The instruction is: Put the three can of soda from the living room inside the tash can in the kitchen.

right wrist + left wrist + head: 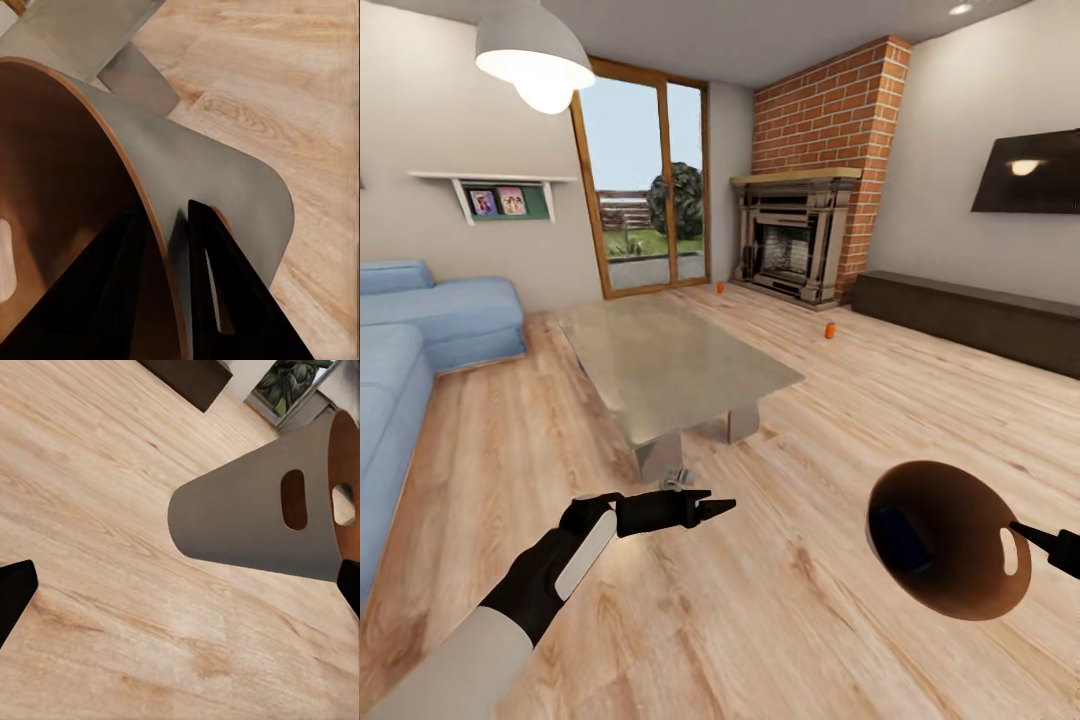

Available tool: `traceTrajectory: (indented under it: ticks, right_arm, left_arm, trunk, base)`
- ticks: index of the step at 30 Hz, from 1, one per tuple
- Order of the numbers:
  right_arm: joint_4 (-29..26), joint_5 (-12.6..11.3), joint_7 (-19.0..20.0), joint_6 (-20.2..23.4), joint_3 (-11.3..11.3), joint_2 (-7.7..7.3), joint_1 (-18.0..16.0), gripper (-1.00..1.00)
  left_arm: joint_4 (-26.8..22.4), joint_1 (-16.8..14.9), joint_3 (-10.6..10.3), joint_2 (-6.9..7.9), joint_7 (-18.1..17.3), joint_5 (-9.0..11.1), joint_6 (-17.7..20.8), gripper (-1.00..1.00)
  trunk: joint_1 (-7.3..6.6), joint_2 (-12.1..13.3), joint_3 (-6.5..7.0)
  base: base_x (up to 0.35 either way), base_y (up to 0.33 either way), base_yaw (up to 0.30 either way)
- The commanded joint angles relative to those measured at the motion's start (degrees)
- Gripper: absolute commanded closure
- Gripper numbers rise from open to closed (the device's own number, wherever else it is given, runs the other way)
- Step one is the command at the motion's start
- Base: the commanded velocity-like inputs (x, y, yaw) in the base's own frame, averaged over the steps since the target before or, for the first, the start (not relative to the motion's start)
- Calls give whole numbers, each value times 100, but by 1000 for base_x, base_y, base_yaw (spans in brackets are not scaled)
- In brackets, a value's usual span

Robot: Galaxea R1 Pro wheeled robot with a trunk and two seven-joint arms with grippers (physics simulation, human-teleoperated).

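Across the head view, I have the trash can (pixel 950 545) hanging low on my right, its brown mouth tipped toward the camera and something blue lying inside it, likely the blue can (pixel 901 538). My right gripper (pixel 1032 538) reaches it from the right and pinches the rim beside the slot handle. Two orange cans remain: one (pixel 830 330) upright on the wood floor (pixel 780 620) past the glass coffee table (pixel 670 370), before the brick fireplace (pixel 800 240), and another (pixel 720 287) farther back by the glass doors (pixel 645 190). Both lie well ahead; I judge the free left gripper (pixel 712 506), pointing across toward the bin, is the one to fetch them, around the table's right side.

Along the left wrist view, I see the bin's grey outer wall (pixel 247 521) lying nearly sideways, and the left fingertips (pixel 15 592) spread wide apart with nothing between them.

Down the right wrist view, my right fingers (pixel 214 285) straddle the bin's rim (pixel 161 247), one inside against the brown lining, one outside on the grey wall, pressed onto it.
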Motion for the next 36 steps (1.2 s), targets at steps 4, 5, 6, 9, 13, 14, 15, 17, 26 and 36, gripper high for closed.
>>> traceTrajectory:
  ticks: [4, 5, 6, 9, 13, 14, 15, 17, 26, 36]
  right_arm:
    - [-4, -130, 12, 81, 2, 0, -2, 100]
    - [-4, -129, 14, 81, 2, -2, -2, 100]
    - [-4, -129, 15, 81, 2, -1, -3, 100]
    - [-5, -130, 15, 81, 2, 1, -2, 100]
    - [-4, -129, 17, 81, 2, -4, -3, 100]
    - [-4, -130, 17, 81, 2, -4, -3, 100]
    - [-4, -130, 17, 81, 2, -3, -1, 100]
    - [-4, -130, 17, 81, 2, -4, -2, 100]
    - [-5, -130, 17, 81, 2, -4, -3, 100]
    - [-6, -130, 17, 81, 2, 1, -3, 100]
  left_arm:
    - [1, -3, 0, 0, 0, 0, 0, -100]
    - [0, -3, -3, -3, 0, -1, 0, -100]
    - [1, -4, -5, -5, 0, -1, 0, -100]
    - [1, -3, -2, -8, 0, -2, 0, -100]
    - [-1, -3, -3, -9, -1, -2, 0, -100]
    - [1, -4, -1, -9, 0, -2, -1, -100]
    - [3, -4, -1, -9, 0, -2, -3, -100]
    - [3, -4, 0, -9, 0, -2, -1, -100]
    - [46, -4, -1, -68, 150, 1, -3, -100]
    - [415, -1, -9, -383, 808, -30, 0, -100]
  trunk:
    - [-1, 0, 1]
    - [-1, 0, 1]
    - [-1, 0, 1]
    - [-1, 0, 1]
    - [-1, 0, 1]
    - [-1, 0, 1]
    - [-1, 0, 1]
    - [-1, 0, 1]
    - [-1, 0, 1]
    - [-1, 0, 1]
  base:
    - [184, 0, -219]
    - [184, 0, -219]
    - [184, 0, -219]
    - [184, 0, -219]
    - [184, 0, -219]
    - [184, 0, -219]
    - [184, 0, -219]
    - [183, 0, -219]
    - [175, -36, -219]
    - [214, -257, -218]
